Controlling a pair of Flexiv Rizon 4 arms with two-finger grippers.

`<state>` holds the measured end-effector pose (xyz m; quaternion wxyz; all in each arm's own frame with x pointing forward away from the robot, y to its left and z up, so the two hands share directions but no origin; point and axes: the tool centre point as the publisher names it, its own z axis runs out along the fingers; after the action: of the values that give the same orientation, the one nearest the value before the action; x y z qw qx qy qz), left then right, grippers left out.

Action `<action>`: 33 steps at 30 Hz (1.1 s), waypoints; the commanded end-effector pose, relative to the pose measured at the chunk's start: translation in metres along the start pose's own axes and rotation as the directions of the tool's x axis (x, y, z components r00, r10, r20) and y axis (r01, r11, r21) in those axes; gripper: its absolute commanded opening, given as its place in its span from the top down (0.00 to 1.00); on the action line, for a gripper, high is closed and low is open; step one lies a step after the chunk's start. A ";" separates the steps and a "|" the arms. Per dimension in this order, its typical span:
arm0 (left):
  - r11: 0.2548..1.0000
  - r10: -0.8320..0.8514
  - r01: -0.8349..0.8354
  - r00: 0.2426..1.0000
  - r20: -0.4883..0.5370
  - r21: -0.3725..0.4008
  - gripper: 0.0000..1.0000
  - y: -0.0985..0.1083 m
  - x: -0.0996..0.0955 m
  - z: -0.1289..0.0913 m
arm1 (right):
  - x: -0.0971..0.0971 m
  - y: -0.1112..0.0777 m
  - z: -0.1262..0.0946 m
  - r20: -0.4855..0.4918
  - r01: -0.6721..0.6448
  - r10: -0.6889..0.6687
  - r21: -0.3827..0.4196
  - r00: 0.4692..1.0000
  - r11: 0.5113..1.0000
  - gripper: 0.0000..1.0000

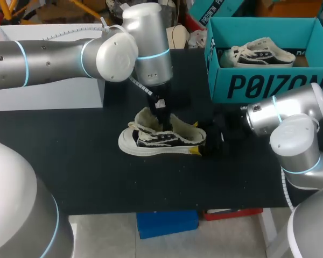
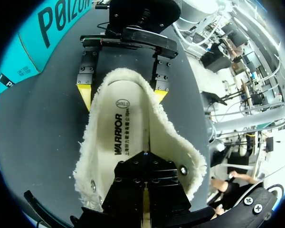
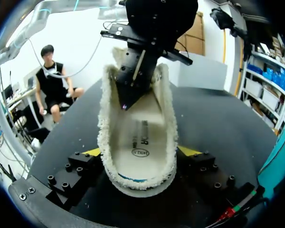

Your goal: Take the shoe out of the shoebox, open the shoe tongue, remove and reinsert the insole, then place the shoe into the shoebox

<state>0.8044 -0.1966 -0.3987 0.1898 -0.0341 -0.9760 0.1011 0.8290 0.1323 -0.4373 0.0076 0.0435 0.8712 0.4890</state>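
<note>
A black and white shoe point(image 1: 161, 141) with a fleece lining lies on the black table, toe toward the left. My left gripper point(image 1: 162, 126) comes down from above into the shoe's opening, shut, with its tips point(image 2: 145, 154) above the white insole point(image 2: 126, 118). My right gripper point(image 1: 202, 142) is at the heel with a yellow-tipped finger point(image 3: 92, 152) on each side, both against the outside of the heel, holding the shoe point(image 3: 109, 137). In the right wrist view, my left gripper point(image 3: 127, 103) points down at the insole's middle. The teal shoebox point(image 1: 269, 86) stands at the back right.
A second shoe point(image 1: 258, 55) lies inside the teal shoebox. A white box point(image 1: 54, 91) stands at the back left under my left arm. Bare black tabletop point(image 1: 70, 161) lies in front of and to the left of the shoe.
</note>
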 end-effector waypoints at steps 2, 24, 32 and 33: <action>1.000 0.000 0.000 1.000 0.006 -0.008 1.00 -0.002 0.001 0.013 | -0.001 -0.003 0.003 0.001 -0.001 0.001 0.000 1.000 1.000 1.00; 0.999 0.005 -0.003 0.998 0.057 -0.039 1.00 -0.006 -0.001 0.044 | -0.001 -0.003 0.003 0.001 -0.001 0.001 0.000 1.000 1.000 1.00; 0.999 -0.001 0.003 0.998 0.062 -0.036 0.58 -0.005 -0.002 0.045 | -0.001 -0.003 0.003 0.001 -0.001 0.001 0.000 1.000 1.000 1.00; 0.999 0.000 0.002 0.998 0.063 -0.034 0.53 -0.005 -0.002 0.044 | -0.001 -0.003 0.003 0.001 -0.001 0.001 0.000 1.000 1.000 1.00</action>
<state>0.7963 -0.2064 -0.4212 0.1606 -0.0338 -0.9829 0.0839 0.8286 0.1316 -0.4379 0.0078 0.0433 0.8713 0.4888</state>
